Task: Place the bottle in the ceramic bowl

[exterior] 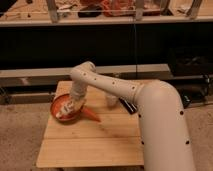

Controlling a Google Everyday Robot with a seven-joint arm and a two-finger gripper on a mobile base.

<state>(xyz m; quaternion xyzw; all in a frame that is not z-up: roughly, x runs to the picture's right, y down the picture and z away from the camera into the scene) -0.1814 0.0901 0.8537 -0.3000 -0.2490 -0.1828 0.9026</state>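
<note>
Camera view: the robot's white arm (125, 90) reaches from the lower right across a wooden table (90, 142) to the table's left edge, where the gripper (69, 106) hangs low over the bowl (62, 116). The bowl, orange-red with a paler inside, sits near the rear left corner of the table, its rim close to the left edge. The whitish bottle (63, 110) lies inside the bowl, tilted, right under the gripper and touching or nearly touching it. Whether the gripper is pinching the bottle or has let it go cannot be told here. An orange carrot-shaped thing (90, 114) lies on the table just right of the bowl, pointing toward the middle of the worktop. A stubby white cup (112, 100) stands near the rear edge, partly behind the arm, well right of the bowl. A dark flat object (129, 105) lies just right of the cup, near the right edge, partly hidden by the arm. The front half of the table shows bare wood planks. Behind the table runs a dark shelf unit (105, 22) with cluttered items on its top level.
</note>
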